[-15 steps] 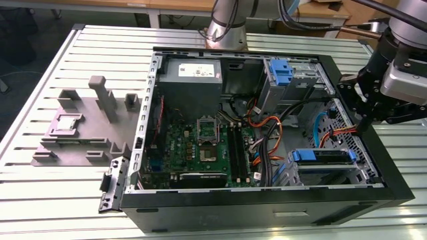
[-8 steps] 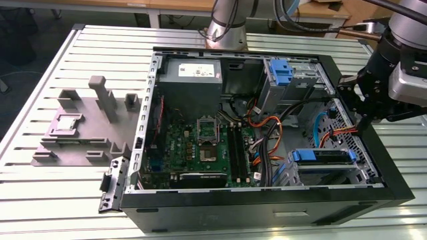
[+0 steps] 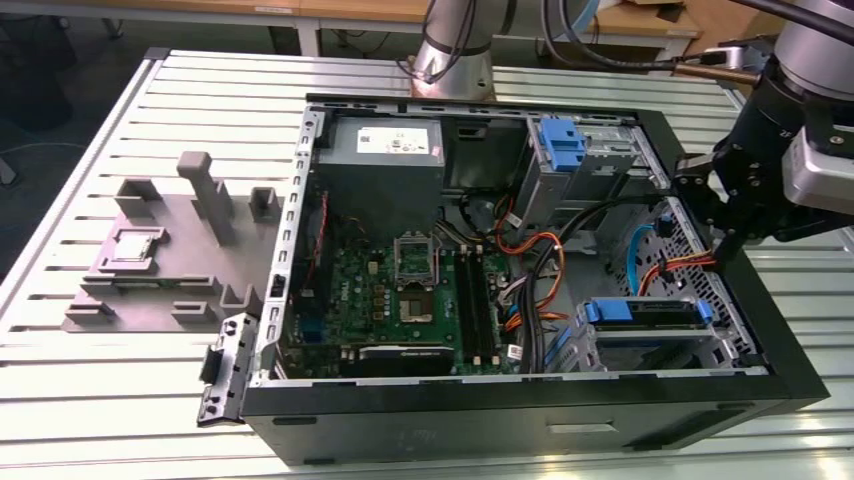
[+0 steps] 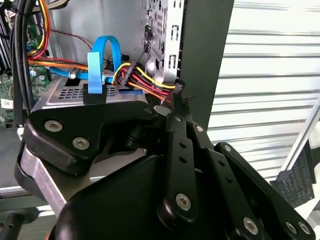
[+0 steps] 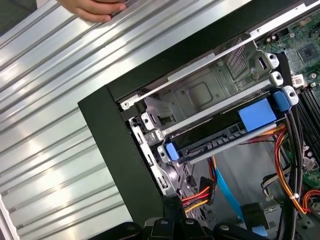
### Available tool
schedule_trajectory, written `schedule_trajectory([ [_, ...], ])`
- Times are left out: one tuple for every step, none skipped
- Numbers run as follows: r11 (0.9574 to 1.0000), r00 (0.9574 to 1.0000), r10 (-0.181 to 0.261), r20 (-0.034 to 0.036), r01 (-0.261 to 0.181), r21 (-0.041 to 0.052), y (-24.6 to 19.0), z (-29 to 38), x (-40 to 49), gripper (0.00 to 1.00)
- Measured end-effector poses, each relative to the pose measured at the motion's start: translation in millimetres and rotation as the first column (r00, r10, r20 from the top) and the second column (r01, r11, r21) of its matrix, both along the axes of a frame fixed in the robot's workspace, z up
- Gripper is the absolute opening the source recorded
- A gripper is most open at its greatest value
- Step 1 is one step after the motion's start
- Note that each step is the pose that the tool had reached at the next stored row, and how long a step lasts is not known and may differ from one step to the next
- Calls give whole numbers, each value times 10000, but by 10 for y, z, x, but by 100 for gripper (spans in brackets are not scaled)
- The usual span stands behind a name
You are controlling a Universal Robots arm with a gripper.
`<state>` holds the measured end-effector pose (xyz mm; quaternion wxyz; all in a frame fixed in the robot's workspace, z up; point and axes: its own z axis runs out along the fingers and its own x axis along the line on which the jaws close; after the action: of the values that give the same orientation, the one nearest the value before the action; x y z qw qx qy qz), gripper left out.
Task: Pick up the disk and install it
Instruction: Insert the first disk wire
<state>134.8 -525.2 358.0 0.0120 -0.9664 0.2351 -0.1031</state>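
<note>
The disk [image 3: 645, 312] lies flat in the drive bay at the near right corner of the open computer case [image 3: 534, 400], its blue rails showing at both ends. The first wrist view shows the disk [image 5: 225, 132] sitting in the metal bay with a blue label on it. My gripper [image 3: 727, 252] hangs over the case's right wall, just above and behind the disk, apart from it. In the second wrist view my gripper [image 4: 176, 102] has its fingers closed together with nothing between them, beside the wall and a bundle of coloured cables [image 4: 142, 82].
A taller blue caddy [image 3: 561, 140] stands at the back of the case beside a grey box with a white sticker [image 3: 380, 145]. A grey fixture [image 3: 174, 250] sits on the slatted table [image 3: 107, 400] at the exterior view's left. A person's hand [image 5: 92, 7] rests on the table.
</note>
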Motion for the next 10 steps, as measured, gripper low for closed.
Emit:
schedule_trajectory([
  [10000, 10000, 16, 7, -16, -21, 0, -1, -5, 10],
  [10000, 10000, 34, 11, -34, -36, 0, -2, -5, 10],
  [10000, 10000, 54, 16, -54, -43, 0, -2, -5, 11],
  [10000, 10000, 72, 18, -72, -48, 0, -2, -5, 11],
  [10000, 10000, 81, 18, -81, -49, 0, -2, -6, 17],
  [10000, 10000, 82, 18, -82, -48, 0, -2, -6, 17],
  [10000, 10000, 82, 18, -82, -47, 0, -2, -6, 24],
  [10000, 10000, 85, 18, -84, -48, 0, -2, -6, 24],
  [9999, 10000, 89, 19, -89, -49, 0, -2, -6, 24],
  [9999, 10000, 96, 22, -96, -54, 0, -4, -5, 24],
])
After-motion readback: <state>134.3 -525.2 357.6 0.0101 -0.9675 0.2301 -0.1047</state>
